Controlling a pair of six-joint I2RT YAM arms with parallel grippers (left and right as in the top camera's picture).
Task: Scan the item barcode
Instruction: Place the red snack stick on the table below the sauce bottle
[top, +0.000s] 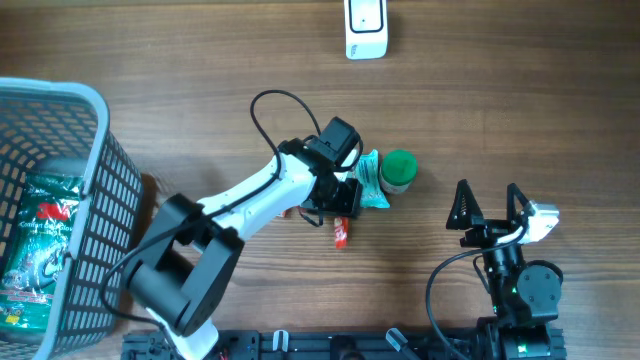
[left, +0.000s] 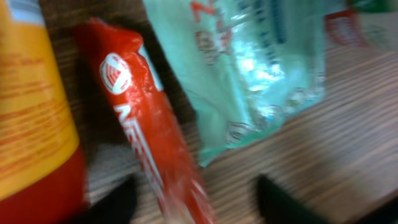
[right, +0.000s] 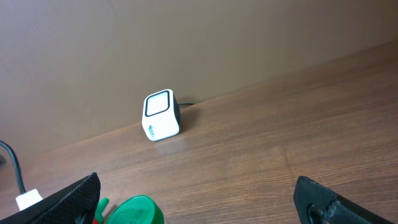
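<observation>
Hovering low over a small heap of goods, the left hand (left: 199, 202) holds its two fingers spread apart and grips nothing. The red stick packet (left: 146, 130), which I have just let go, lies flat on the surface (top: 560, 110) with its near end between those fingers, close to the left one. A teal pouch (left: 249, 68) lies just beyond and to the right of the hand, and a yellow container (left: 31, 112), which I judge to be the next item to scan, lies on its side hard by on the left. The right hand (top: 488, 208) waits wide open and empty, well apart from the heap. The scanner (top: 365, 28) stands far ahead of both hands.

The risks come from crowding. A closing pinch may catch the pouch's edge or the packet along with the container. The container may also slip or twist, leaving its barcode turned away from the scanner.
</observation>
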